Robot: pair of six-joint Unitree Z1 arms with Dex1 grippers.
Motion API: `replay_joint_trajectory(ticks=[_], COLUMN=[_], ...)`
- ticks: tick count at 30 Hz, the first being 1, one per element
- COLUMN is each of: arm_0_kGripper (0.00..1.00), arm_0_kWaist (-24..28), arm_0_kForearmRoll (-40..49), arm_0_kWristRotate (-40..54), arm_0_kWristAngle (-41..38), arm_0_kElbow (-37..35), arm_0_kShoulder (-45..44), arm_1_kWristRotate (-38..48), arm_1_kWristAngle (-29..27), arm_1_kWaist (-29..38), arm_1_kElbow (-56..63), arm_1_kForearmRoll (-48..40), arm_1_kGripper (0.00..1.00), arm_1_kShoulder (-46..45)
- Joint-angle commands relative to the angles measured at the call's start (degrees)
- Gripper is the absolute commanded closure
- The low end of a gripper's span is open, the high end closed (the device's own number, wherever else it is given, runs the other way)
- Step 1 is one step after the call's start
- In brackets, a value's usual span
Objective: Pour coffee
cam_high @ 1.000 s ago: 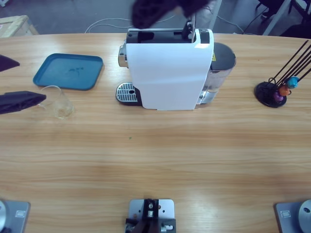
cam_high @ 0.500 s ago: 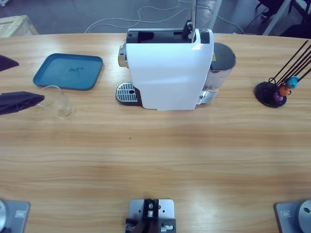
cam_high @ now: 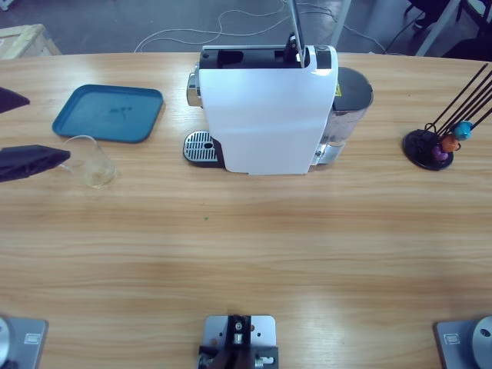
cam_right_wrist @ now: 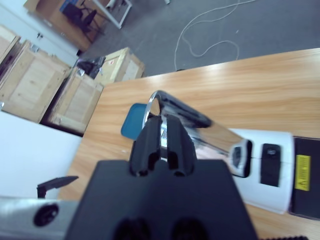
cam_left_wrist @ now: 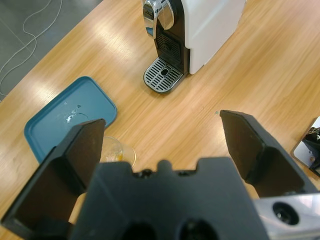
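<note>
The left gripper [cam_left_wrist: 162, 145] hangs with its fingers [cam_left_wrist: 80, 150] spread wide and nothing between them, above the desk's [cam_high: 254, 246] left part. Just beneath its left finger stands a clear glass [cam_left_wrist: 116, 151] beside the blue tray [cam_left_wrist: 65, 116]; the coffee [cam_left_wrist: 120, 157] shows only as a faint tinge at its bottom. The right gripper [cam_right_wrist: 161, 142] has its fingers nearly together, pushing against the silver lever [cam_right_wrist: 185, 117] atop the white coffee machine [cam_high: 269, 115] at the far edge.
</note>
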Motion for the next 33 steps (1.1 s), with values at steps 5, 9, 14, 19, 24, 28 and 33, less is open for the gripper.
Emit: replay_joint_trajectory(ticks=[5,9,14,19,24,28,33], arm_0_kGripper=[0.013,0.013,0.013,0.013,0.019,0.023,0.023], arm_0_kWaist=[0.5,0.5,0.5,0.5,0.5,0.5,0.5], arm_0_kForearmRoll=[0.7,0.7,0.7,1.1,0.8,0.7,-0.5], arm_0_kWristRotate=[0.3,0.3,0.3,0.2,-2.5,-6.8,-7.5], arm_0_kWristAngle=[0.2,0.0,-0.1,-0.2,-0.1,0.2,1.4], arm_0_kElbow=[0.7,0.7,0.6,0.5,1.1,2.0,2.6], arm_0_kShoulder=[-4.2,-3.7,-3.6,-4.1,-3.1,-4.9,-4.3], arm_1_kWristRotate=[-2.3,-4.5,-2.7,-0.3,1.0,-17.9,-33.8], arm_1_kWristAngle=[2.6,4.7,5.5,5.3,4.1,4.2,0.5], arm_1_kWaist=[3.5,4.5,6.1,6.2,6.2,6.1,9.9], arm_1_kElbow=[1.5,1.2,1.9,2.4,1.4,0.9,-4.4], arm_1_kForearmRoll=[-3.6,-3.8,0.9,5.5,10.3,12.0,18.7], arm_1_kGripper=[1.0,1.0,1.0,1.0,1.0,0.791,0.0], arm_1_kShoulder=[17.6,20.1,26.1,28.6,29.6,21.3,2.1])
